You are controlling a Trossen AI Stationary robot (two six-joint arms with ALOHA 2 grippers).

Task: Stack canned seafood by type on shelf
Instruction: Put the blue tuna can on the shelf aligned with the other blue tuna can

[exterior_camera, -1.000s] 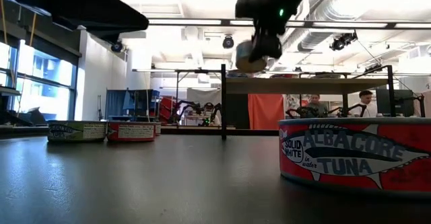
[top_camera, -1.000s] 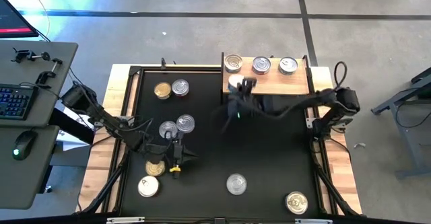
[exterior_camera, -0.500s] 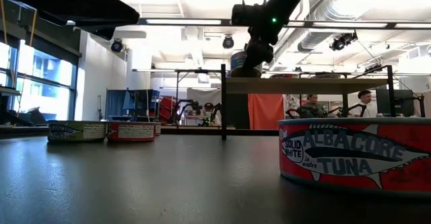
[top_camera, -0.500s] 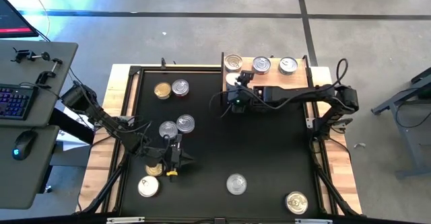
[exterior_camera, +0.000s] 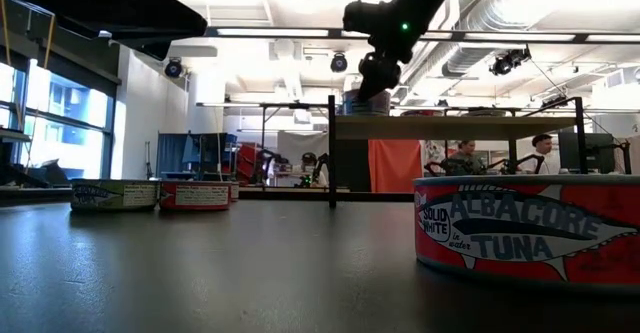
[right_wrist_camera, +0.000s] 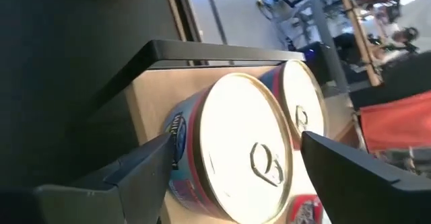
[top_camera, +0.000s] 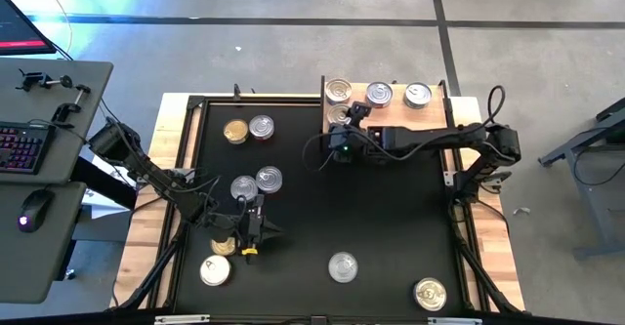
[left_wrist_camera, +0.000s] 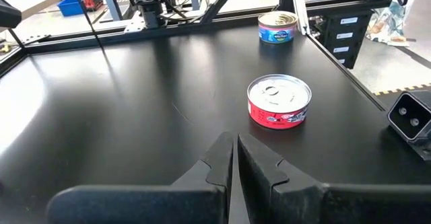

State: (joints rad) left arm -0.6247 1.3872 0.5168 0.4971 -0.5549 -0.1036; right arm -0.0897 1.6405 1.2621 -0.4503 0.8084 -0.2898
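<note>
Light-wood shelf board on black frame (top_camera: 430, 120) sat under the right gripper (top_camera: 342, 120). Its fingers stood wide, straddling a silver-topped round tin (right_wrist_camera: 236, 150) resting on the board, not gripped. Left gripper (left_wrist_camera: 234, 160) was pinched closed, empty, a red-sided silver-lid tin (left_wrist_camera: 279, 101) just ahead.

Right claw (top_camera: 342, 120) spread wide, left claw (top_camera: 256, 229) closed

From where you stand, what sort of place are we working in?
Probably a robotics lab or workshop: exposed ceiling ducts, other robot arms on a bench behind the table, and a desk with a keyboard beside the rig.
</note>
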